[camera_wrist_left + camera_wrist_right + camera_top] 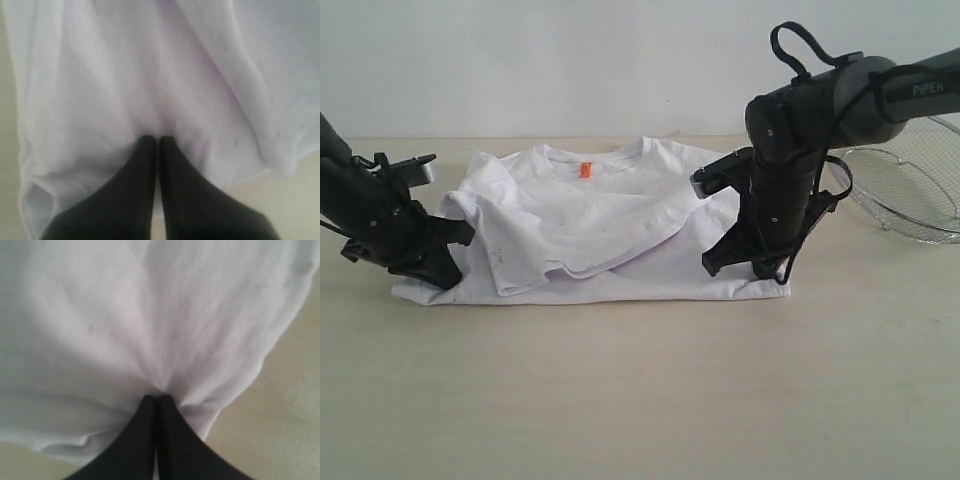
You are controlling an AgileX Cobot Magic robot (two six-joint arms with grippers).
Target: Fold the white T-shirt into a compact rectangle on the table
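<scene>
The white T-shirt [590,215] lies flat on the table [640,400], collar and orange tag at the far side, the upper layer's near edge slanting across, the under layer bare in front of it. My left gripper [447,274] sits low at the shirt's near left corner. The left wrist view shows that gripper [156,139] shut, with a pucker of the T-shirt [150,75] pinched at its tips. My right gripper [752,268] stands at the near right corner. In the right wrist view this gripper [157,398] is shut on gathered cloth of the T-shirt [125,315]. No print shows.
A round wire-mesh basket [910,190] stands at the far right, behind the right arm. Bare tabletop [640,400] stretches in front of the shirt's hem, and table shows beside the cloth in both wrist views [280,200] [280,415].
</scene>
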